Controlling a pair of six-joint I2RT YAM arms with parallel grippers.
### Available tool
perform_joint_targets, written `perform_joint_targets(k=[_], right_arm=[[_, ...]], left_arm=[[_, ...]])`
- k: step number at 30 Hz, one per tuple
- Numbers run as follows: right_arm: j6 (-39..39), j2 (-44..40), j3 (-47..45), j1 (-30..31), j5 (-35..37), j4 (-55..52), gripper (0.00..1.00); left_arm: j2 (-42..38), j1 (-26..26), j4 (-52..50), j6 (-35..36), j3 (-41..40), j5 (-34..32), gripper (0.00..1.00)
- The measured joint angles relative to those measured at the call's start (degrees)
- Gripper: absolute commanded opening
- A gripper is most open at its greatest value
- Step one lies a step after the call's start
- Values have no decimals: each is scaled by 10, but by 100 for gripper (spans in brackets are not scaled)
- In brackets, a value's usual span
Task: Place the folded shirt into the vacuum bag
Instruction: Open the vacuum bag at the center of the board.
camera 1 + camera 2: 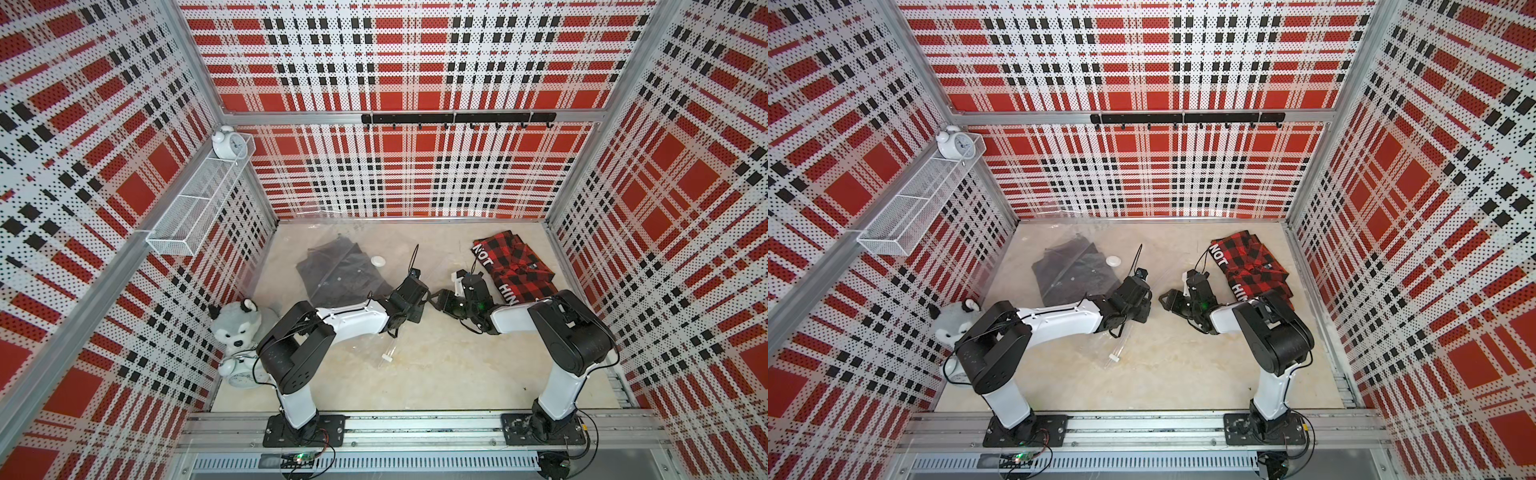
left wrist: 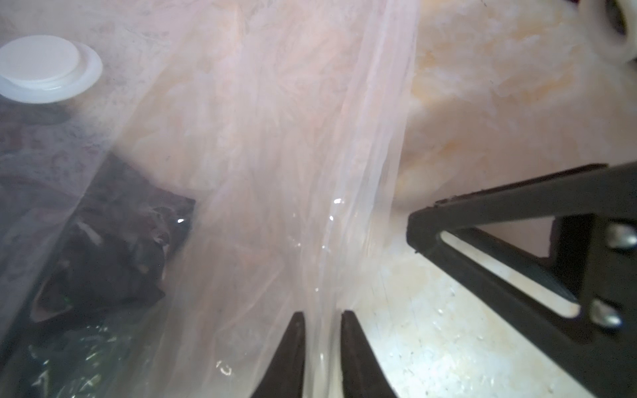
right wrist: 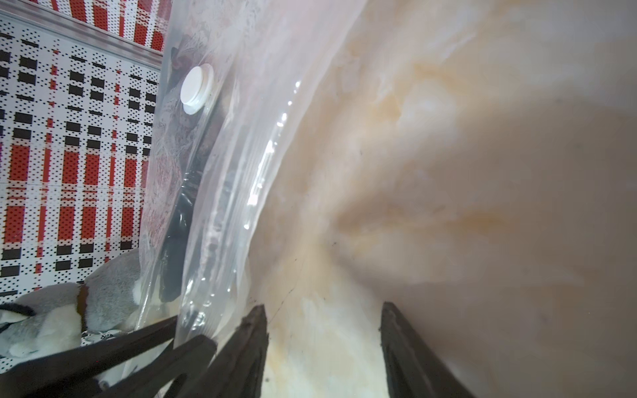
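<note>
- At the bag's right-hand edge, near the middle of the table [image 1: 436, 374], you find the left gripper [image 2: 322, 317]. Its jaws stand close together on either side of the clear film of the vacuum bag [image 2: 275, 138]. The left wrist view does not show whether they pinch the film, so treat the hold as unconfirmed.
- You see the right gripper [image 3: 324, 306] released, its jaws wide apart over bare table just beside that same edge, holding nothing.
- You find the vacuum bag lying on the left half of the table with its valve [image 1: 378, 261] on top. A dark garment [image 1: 340, 274] is already inside it.
- You find the folded shirt [image 1: 515, 266], in red and black plaid, at the far right of the table. It is outside the bag and apart from it, and neither claw touches it.
- Judge the task as early: only the bag's edge is being handled, and no part of the plaid shirt is inside.
- Expect these steps to remain: secure and lift the film, open the mouth, fetch the shirt with the free claw, and slide it fully in.
</note>
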Motion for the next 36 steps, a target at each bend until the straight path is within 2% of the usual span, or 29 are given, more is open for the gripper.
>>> perform_joint_targets(k=[11, 22, 29, 36], right_arm=[[10, 0, -6, 19, -6, 60, 56], [13, -7, -11, 27, -10, 99, 56], [16, 13, 16, 31, -15, 93, 55], [13, 24, 32, 31, 10, 41, 56]], left_arm=[[-37, 30, 33, -3, -30, 68, 20], [-46, 40, 41, -4, -35, 92, 19], [-48, 42, 43, -4, -40, 98, 18], [-75, 54, 45, -13, -49, 99, 19]])
